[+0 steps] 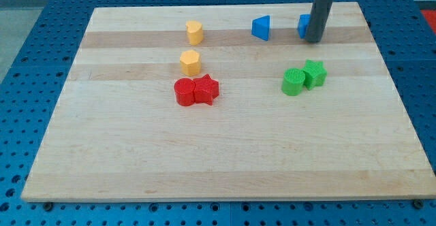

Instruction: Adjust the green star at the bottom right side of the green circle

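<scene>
The green circle [293, 82] sits right of the board's middle. The green star [315, 73] touches it on its right, slightly toward the view's top. My tip [314, 40] rests on the board above the star, a short gap from it, right beside a blue block [304, 26] that the rod partly hides.
A blue triangular block [261, 28] lies left of the rod. Two yellow blocks [194, 31] [190, 62] stand at upper left of centre. A red circle [184, 92] and red star [206, 89] touch below them. The wooden board [218, 165] lies on a blue pegboard table.
</scene>
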Robot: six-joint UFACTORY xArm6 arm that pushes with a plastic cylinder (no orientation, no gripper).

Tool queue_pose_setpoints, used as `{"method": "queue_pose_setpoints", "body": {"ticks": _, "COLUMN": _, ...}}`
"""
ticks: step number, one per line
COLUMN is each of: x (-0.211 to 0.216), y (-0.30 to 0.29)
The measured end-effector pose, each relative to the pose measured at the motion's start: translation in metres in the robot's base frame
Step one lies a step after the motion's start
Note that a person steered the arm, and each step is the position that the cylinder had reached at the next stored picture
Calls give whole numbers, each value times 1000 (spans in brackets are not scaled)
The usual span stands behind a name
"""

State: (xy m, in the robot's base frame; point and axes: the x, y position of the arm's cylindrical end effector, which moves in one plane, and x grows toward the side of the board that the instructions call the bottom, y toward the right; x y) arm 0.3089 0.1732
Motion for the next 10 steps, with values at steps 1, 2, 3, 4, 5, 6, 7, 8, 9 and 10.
{"method": "queue_pose_setpoints", "body": {"ticks": 1, "x": 19, "y": -1}}
{"method": "queue_pose_setpoints", "body": {"ticks": 2, "x": 33, "y": -7}}
{"method": "queue_pose_setpoints", "body": {"ticks": 3, "x": 41, "y": -14}}
{"method": "queue_pose_setpoints", "body": {"ticks": 4, "x": 48, "y": -10}}
{"method": "queue_pose_setpoints", "body": {"ticks": 5, "x": 70, "y": 6}}
{"method": "queue_pose_setpoints", "body": {"ticks": 6, "x": 105, "y": 20}}
{"method": "queue_pose_setpoints", "body": {"ticks": 7, "x": 134, "y": 20}}
{"method": "queue_pose_setpoints", "body": {"ticks": 8, "x": 163, "y": 20}}
{"method": "queue_pose_setpoints", "body": {"ticks": 9, "x": 179, "y": 14}}
{"method": "queue_pose_setpoints", "body": {"ticks": 10, "x": 170, "y": 9}}
